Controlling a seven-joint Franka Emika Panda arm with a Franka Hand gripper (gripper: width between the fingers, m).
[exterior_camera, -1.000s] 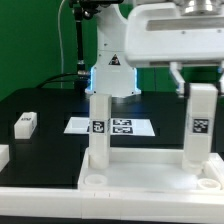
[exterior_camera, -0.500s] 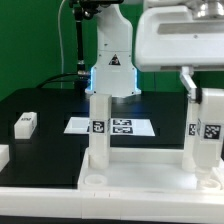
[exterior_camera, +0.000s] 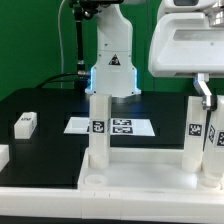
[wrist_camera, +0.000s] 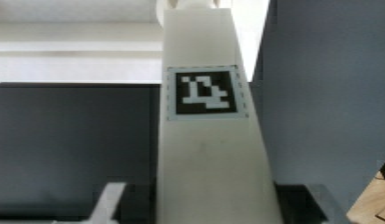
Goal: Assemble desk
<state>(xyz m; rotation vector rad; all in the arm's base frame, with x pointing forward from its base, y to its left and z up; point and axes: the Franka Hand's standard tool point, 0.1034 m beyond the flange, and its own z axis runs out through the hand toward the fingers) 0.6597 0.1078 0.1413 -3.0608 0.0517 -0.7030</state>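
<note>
1. Hanging high on the exterior view's right, the arm (exterior_camera: 190, 40) fills the upper corner, its wrist block turned down over the table (exterior_camera: 50, 140).
2. Gripper (exterior_camera: 209, 100) points down, one finger (exterior_camera: 205, 92) showing below the block.
3. Jaws are clamped on a leg (exterior_camera: 214, 150); the wrist view shows that leg (wrist_camera: 210, 150) running straight out between the fingers (wrist_camera: 109, 205), tag facing the camera.
4. That leg stands close to upright at the frame's edge, over the panel (exterior_camera: 120, 180) corner on the exterior view's right. Whether its foot sits in a socket, I can't tell.
5. Just beside it, a second leg (exterior_camera: 197, 135) stands upright on the panel.
6. A third leg (exterior_camera: 99, 130) stands upright at the panel's other back corner.
7. The panel lies flat across the front of the table.
8. Behind it lies the marker board (exterior_camera: 112, 126), and a loose leg (exterior_camera: 25, 123) rests on the exterior view's left.
</note>
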